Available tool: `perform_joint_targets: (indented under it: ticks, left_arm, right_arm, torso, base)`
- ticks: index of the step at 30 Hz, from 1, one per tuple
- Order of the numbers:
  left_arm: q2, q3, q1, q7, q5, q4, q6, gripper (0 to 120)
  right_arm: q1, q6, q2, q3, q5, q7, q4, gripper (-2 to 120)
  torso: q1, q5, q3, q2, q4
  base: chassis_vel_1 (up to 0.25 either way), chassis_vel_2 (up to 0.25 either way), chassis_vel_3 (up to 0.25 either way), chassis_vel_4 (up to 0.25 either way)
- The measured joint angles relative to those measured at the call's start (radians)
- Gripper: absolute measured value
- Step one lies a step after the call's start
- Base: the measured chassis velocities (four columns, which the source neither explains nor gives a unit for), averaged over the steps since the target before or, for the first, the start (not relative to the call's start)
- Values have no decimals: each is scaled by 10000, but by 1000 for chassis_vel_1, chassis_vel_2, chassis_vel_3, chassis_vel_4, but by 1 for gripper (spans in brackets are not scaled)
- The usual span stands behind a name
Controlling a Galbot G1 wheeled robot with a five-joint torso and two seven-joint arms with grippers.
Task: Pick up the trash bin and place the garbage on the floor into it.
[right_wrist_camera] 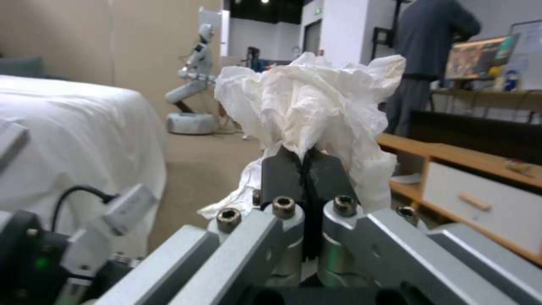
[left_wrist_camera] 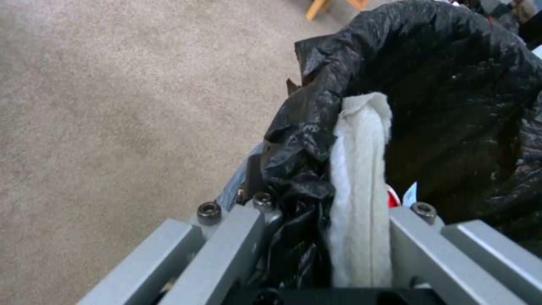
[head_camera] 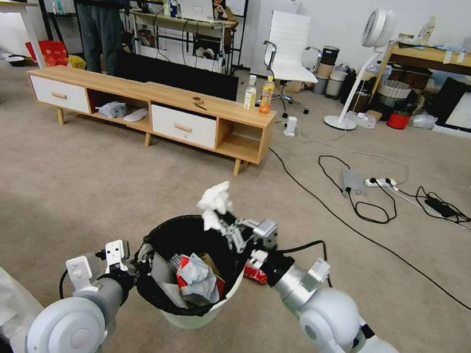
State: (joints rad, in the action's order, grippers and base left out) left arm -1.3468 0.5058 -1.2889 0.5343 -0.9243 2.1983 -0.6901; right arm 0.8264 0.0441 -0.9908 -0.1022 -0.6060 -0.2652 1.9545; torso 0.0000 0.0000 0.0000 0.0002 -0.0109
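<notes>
Left end effector (head_camera: 141, 257) clamped at seven o'clock; right end effector (head_camera: 219, 219) pinched closed near six o'clock.

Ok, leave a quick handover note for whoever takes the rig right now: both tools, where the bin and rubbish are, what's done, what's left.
Left tool: shut on the trash bin at its rim, held off the floor.
Right tool: shut on a white tissue wad, over the bin's far rim.
Done: paper and a red-white piece lie in the bin.
Left: drop the tissue in; a crushed red can shows beside the bin, under the right arm.
</notes>
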Motion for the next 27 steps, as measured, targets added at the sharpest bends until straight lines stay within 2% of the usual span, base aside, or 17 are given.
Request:
perform_joint_targets:
  ticks: [12,19,21,22,24,25,27]
  left_arm:
    - [38,7,110,-38,0,-106,0,7]
    - [80,41,134,-58,-35,-123,0,7]
    - [85,46,136,-62,-46,-116,1,7]
    - [85,46,136,-62,-46,-116,1,7]
    - [85,47,128,-64,-51,-79,3,7]
    - [85,47,128,-64,-51,-79,3,7]
    - [87,49,94,-71,-50,-64,6,7]
  right_arm:
    - [-337,-401,14,-717,-413,112,-221,0]
    - [-161,-962,38,-897,-131,772,-330,1]
    - [-88,-1332,77,-875,-67,1165,-314,12]
    - [-88,-1332,77,-875,-67,1165,-314,12]
    - [-14,-1768,100,-861,-75,1673,-226,22]
    - [-14,-1768,100,-861,-75,1673,-226,22]
    - [59,-2512,130,-827,-347,2306,8,33]
  torso:
    - [0,-1,0,-2,0]
    - [1,0,0,-2,0]
    - [0,0,0,-2,-1]
    - [0,0,0,-2,-1]
    - [0,0,0,-2,-1]
    - [0,0,0,-2,-1]
    - [0,0,0,-2,-1]
  base:
    - [0,0,0,0]
    - [0,0,0,0]
    - [0,0,0,0]
    - [0,0,0,0]
    - [0,0,0,0]
    - [0,0,0,0]
    - [0,0,0,0]
